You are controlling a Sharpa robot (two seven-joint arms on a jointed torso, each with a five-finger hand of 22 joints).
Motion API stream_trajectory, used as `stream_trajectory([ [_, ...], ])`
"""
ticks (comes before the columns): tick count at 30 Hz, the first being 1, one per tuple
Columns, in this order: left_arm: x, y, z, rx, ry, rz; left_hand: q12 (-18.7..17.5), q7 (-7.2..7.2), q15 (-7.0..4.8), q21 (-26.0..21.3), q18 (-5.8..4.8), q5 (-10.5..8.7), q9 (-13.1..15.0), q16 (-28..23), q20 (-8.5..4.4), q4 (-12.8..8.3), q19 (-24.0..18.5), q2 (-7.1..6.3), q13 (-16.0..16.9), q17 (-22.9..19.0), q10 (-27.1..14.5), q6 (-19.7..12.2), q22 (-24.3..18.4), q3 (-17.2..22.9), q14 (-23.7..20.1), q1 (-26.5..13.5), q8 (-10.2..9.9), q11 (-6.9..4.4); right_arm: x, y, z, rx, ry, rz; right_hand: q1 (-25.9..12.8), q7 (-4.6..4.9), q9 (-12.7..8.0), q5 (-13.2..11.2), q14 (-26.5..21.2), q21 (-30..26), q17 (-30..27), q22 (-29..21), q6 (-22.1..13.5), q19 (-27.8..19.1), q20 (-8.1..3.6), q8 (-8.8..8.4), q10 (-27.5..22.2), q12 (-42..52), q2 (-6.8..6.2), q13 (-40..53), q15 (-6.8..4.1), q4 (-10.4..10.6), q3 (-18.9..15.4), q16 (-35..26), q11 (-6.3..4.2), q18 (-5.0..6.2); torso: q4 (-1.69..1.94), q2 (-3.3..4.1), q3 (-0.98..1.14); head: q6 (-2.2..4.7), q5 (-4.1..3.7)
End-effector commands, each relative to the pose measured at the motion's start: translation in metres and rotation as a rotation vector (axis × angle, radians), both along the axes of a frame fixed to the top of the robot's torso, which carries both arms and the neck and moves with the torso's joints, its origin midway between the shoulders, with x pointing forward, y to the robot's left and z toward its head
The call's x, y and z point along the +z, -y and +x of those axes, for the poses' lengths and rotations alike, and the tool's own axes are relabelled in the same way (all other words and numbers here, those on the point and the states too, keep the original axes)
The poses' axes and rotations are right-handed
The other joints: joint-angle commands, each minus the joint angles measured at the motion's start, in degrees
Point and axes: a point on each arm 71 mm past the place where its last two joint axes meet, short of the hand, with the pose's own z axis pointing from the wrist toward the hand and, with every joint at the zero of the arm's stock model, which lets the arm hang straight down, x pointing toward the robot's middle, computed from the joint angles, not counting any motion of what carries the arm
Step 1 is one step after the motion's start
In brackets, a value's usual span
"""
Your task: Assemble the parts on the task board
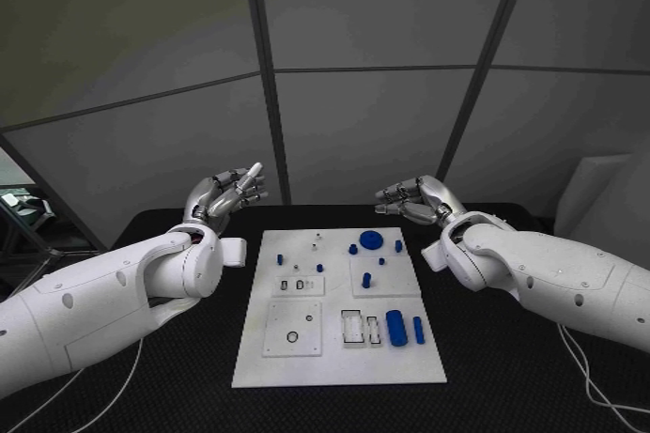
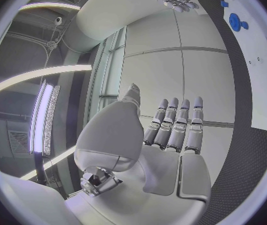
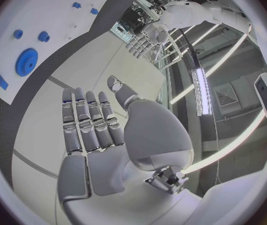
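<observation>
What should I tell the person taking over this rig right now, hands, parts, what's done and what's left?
Left hand: open, raised beyond the board's far left corner, holding nothing.
Right hand: open, raised beyond the far right corner, holding nothing.
Task board: flat at mid-table. Blue parts lie loose on it: a gear at the far edge, a large block near the front right.
Done: nothing picked up. Left: apparently the whole assembly.

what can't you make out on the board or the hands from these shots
- Task board, head view: the small blue parts and white inserts are too small to tell their shapes or whether they are seated.
- Board, left wrist view: cut off by the circle's rim; only a strip with the blue gear shows.
- Board, right wrist view: likewise cut by the rim.
- Left hand and right hand, head view: palms face inward.
</observation>
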Motion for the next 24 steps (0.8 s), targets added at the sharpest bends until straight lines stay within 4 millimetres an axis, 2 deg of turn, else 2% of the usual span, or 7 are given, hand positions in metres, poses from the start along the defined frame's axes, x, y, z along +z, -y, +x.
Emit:
stream_trajectory([
  [1,0.005,0.004,-0.005,-0.047,0.011,-0.01,0.5,3.4,0.16,1.9,-0.26,0.14,0.0,1.2,-0.08,-1.0,3.7,0.16,0.0,0.4,2.1,1.3,0.6,-0.4,6.8,0.7,0.6,0.41,0.007,-0.007,0.003,0.066,0.054,-0.178,1.8,-1.36,0.0,-0.1,7.6,4.7,0.6,1.6,3.9,7.2,-2.49,-0.75,5.2,-0.7,-1.18,0.2,-2.53,-0.1,1.2,0.9,-1.56,1.19,0.36,1.61,-0.07,0.28,-0.26],
  [5,0.01,0.008,-0.014,-0.102,0.015,-0.013,0.9,3.52,-0.08,4.2,-0.26,0.12,-0.2,2.7,-0.31,-2.7,8.2,0.75,0.0,0.7,5.6,3.2,1.1,-1.0,12.4,1.4,1.2,0.63,0.014,-0.012,0.005,0.097,0.088,-0.323,2.3,-2.26,0.0,-0.2,14.4,10.0,1.5,4.1,5.9,11.9,-5.07,-1.0,8.0,-1.1,-2.16,0.1,-4.84,0.0,1.7,2.8,-2.82,1.11,0.78,2.81,-0.23,0.59,-0.69],
  [9,0.015,0.016,-0.024,-0.171,0.031,0.002,0.6,3.59,-0.23,5.2,-0.24,0.2,-0.4,2.8,-0.63,-4.1,10.2,0.86,-0.1,0.6,7.5,4.5,1.2,-1.7,14.8,1.7,1.3,0.58,0.023,-0.019,0.007,0.105,0.114,-0.451,2.5,-2.8,-0.1,-0.4,21.4,15.4,3.1,7.0,6.8,15.7,-7.05,-1.52,9.1,-1.4,-3.08,0.1,-6.94,0.1,1.2,5.5,-3.81,1.17,1.22,4.15,-0.44,1.57,-1.16],
  [12,0.018,0.023,-0.03,-0.214,0.035,0.004,0.4,3.5,-0.5,5.6,-0.22,3.55,-0.6,2.6,-0.86,-5.1,11.2,1.23,-0.1,0.5,8.9,5.1,1.0,-1.9,16.1,2.1,1.2,0.36,0.031,-0.026,0.01,0.11,0.129,-0.556,1.9,-3.48,-0.1,-0.6,27.0,20.0,5.2,9.4,7.8,18.7,-8.56,-1.87,10.6,-1.4,-3.74,0.1,-8.43,0.2,0.9,8.8,-4.79,1.21,1.52,5.13,-0.52,1.99,-1.32],
  [16,0.02,0.028,-0.035,-0.241,0.035,0.001,0.3,3.5,-0.73,5.9,-0.18,4.13,-0.7,2.5,-1.07,-5.5,11.9,1.37,-0.1,0.5,9.9,5.5,1.0,-2.3,17.0,1.9,1.1,0.12,0.036,-0.032,0.011,0.118,0.142,-0.649,0.7,-4.23,0.0,-0.6,30.9,23.9,8.1,11.5,9.3,21.2,-9.66,-2.19,12.3,-1.5,-3.94,0.1,-9.52,0.3,1.2,13.0,-5.6,1.23,1.71,5.84,-0.68,2.14,-1.56],
  [20,0.022,0.033,-0.038,-0.26,0.036,-0.003,0.2,3.5,-0.77,5.9,-0.18,4.14,-0.7,2.5,-1.09,-5.5,11.9,1.4,-0.1,0.5,10.0,5.6,1.0,-2.3,17.1,1.9,1.1,0.09,0.041,-0.041,0.013,0.122,0.168,-0.763,-0.9,-4.5,-0.1,-0.7,31.2,29.5,15.2,15.4,10.1,23.1,-10.13,-3.51,12.8,-1.6,-4.44,0.0,-9.61,0.2,2.7,24.4,-6.23,1.03,2.09,6.56,-0.91,2.15,-2.05],
  [24,0.023,0.036,-0.039,-0.272,0.035,-0.007,0.2,3.5,-0.75,6.0,-0.21,4.14,-0.7,2.4,-1.1,-5.6,12.0,1.41,-0.1,0.4,10.1,5.7,1.0,-2.4,17.0,1.8,1.1,0.09,0.042,-0.046,0.015,0.119,0.179,-0.832,-1.7,-4.55,-0.1,-0.8,30.8,39.7,24.0,28.6,10.3,27.1,-9.92,-3.69,12.3,-1.6,-5.04,0.0,-9.49,0.3,3.9,35.5,-5.71,-0.79,2.47,7.0,-0.99,2.26,-2.4],
])
